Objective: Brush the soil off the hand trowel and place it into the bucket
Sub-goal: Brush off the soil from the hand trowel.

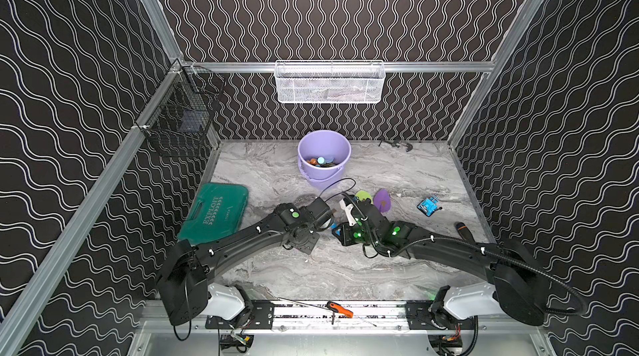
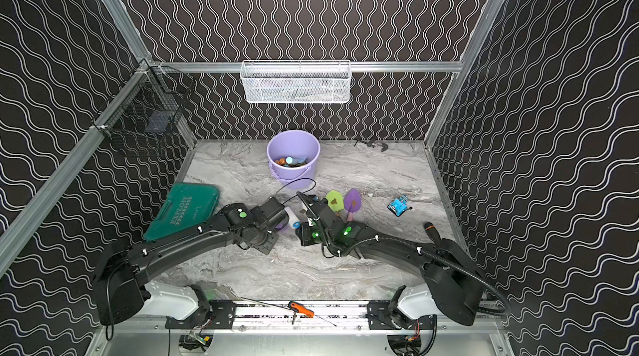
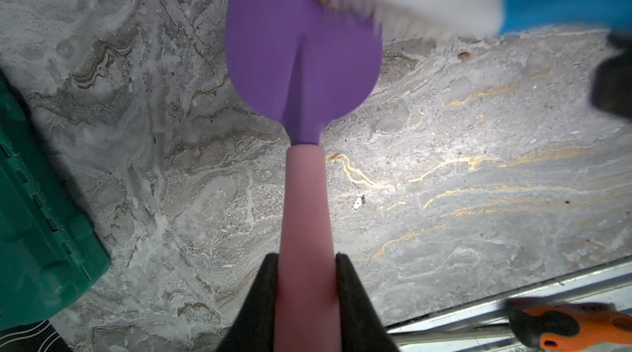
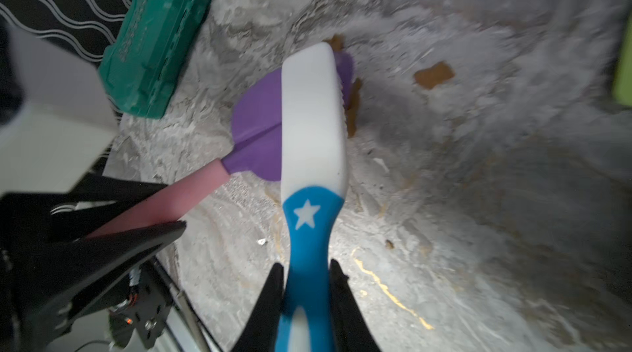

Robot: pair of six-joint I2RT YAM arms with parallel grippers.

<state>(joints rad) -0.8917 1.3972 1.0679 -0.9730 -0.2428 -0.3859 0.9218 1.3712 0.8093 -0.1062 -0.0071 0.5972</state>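
Note:
My left gripper (image 3: 306, 256) is shut on the pink handle of a hand trowel (image 3: 301, 59) with a purple blade, held just above the marble table. My right gripper (image 4: 306, 265) is shut on the blue handle of a white brush (image 4: 311, 111) that lies across the blade, bristles touching it. Brown soil (image 4: 433, 75) lies in clumps on the table beside the blade. In both top views the two grippers meet mid-table and the arms mostly hide the held trowel. The lilac bucket (image 1: 304, 143) stands behind them by the back wall with several coloured things inside.
Two more trowels, a green one (image 1: 363, 196) and a purple one (image 1: 382, 200), lie just right of the grippers. A green tool case (image 1: 216, 214) lies at the left. A blue gadget (image 1: 428, 206) and a screwdriver (image 1: 461, 228) lie right. A white mesh basket (image 1: 328, 83) hangs on the back wall.

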